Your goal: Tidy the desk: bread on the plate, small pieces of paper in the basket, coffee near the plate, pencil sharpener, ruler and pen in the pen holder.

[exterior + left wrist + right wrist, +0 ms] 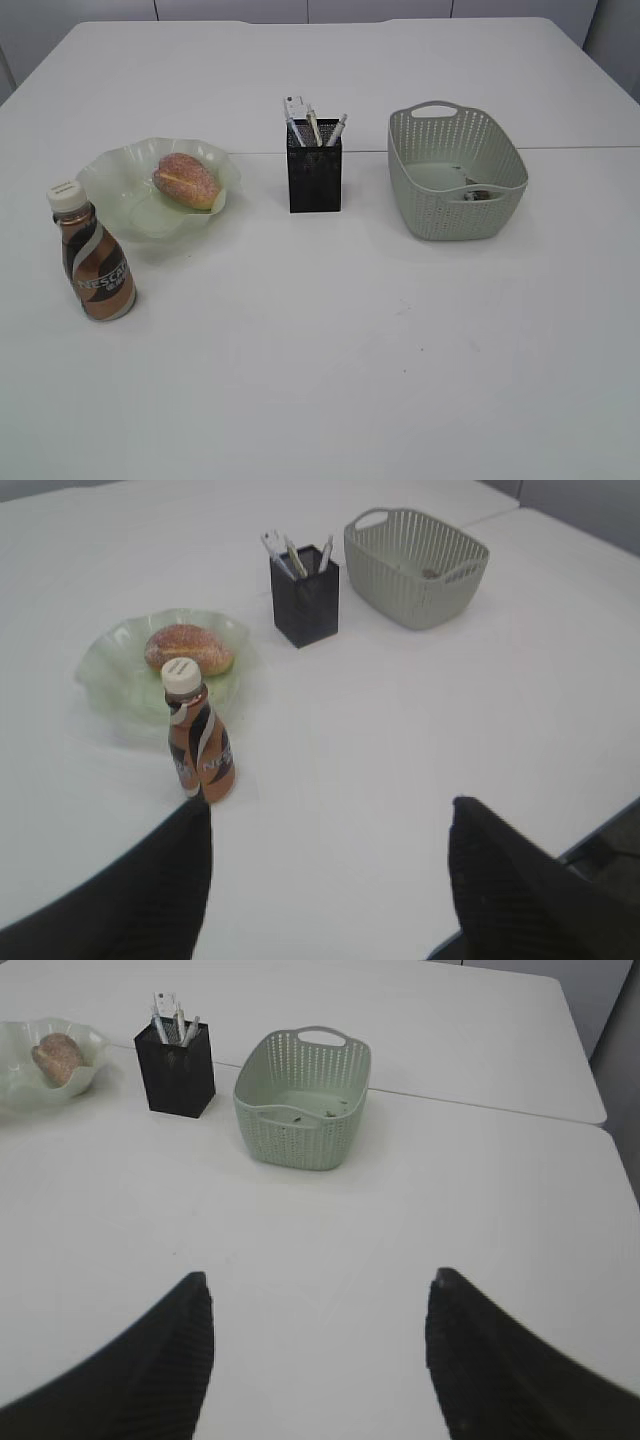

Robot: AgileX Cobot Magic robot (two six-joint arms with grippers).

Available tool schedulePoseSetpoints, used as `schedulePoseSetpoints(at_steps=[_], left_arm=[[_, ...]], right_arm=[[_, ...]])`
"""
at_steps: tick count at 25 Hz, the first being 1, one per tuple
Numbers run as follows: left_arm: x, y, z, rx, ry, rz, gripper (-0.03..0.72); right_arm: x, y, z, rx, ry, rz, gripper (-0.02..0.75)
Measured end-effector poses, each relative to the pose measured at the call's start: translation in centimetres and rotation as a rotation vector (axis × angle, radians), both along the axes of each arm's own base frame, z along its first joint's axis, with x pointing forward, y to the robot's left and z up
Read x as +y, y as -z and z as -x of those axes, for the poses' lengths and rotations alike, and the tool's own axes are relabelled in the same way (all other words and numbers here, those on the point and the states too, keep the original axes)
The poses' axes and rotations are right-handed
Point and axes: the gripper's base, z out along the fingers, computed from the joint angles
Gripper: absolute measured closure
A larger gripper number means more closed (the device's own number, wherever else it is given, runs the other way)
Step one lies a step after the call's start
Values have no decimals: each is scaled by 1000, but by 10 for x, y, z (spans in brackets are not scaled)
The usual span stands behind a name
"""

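Observation:
The bread point(186, 180) lies on the pale green wavy plate point(118, 185). The brown coffee bottle point(92, 260) stands upright just in front of the plate's left side. The black mesh pen holder point(315, 178) holds pens and white items point(312, 127). The green basket point(455, 170) holds small paper pieces point(478, 195). Neither gripper shows in the exterior view. My left gripper point(330, 815) is open and empty, high above the table and well back from the bottle point(200, 742). My right gripper point(320, 1285) is open and empty, in front of the basket point(300, 1100).
The white table point(330, 340) stretches wide in front of the objects. A seam point(580, 148) runs across the table behind the basket. The table's edge point(590, 830) shows at the right of the left wrist view.

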Motion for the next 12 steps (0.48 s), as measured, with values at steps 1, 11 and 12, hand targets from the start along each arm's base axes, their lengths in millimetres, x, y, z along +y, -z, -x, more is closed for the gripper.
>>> schedulePoseSetpoints(at_steps=[1,11,12], left_arm=[[1,4,2,-18,0,19,146],[0,67,2,82,-15,8,146],[0,73,1,92,-15,2,146]], right_arm=[[1,7,1,4,-9,-6,248],[11,39,-12,84,-56,21,248],[12,41,-13,89,-59,22,248]])
